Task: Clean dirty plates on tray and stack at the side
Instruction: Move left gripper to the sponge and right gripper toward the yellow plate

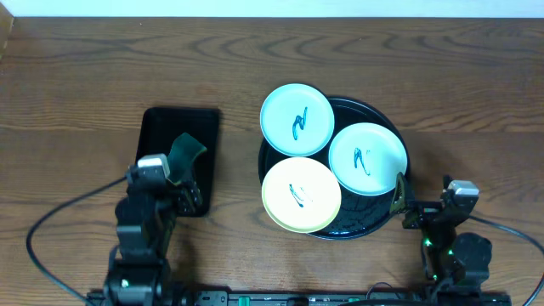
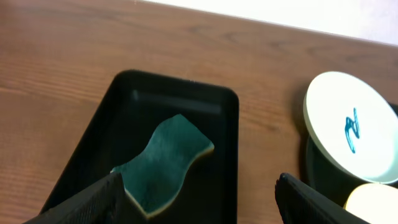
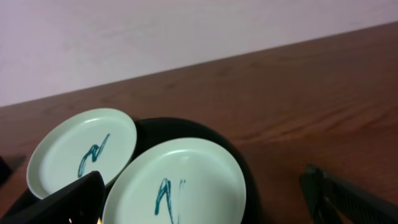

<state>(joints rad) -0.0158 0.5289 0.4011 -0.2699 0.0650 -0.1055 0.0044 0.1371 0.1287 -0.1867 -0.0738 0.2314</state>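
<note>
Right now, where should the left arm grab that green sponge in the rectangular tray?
Probably across the narrow waist of the sponge, coming straight down from above: it lies flat in the rectangular tray, whose raised rim blocks a side approach.

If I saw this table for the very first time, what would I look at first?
Three little plates crowd the round black tray: the back mint plate, the right mint plate and the yellow plate in front, each with a teal scribble in its middle. To their left, a green sponge lies in a smaller rectangular black tray.
</note>
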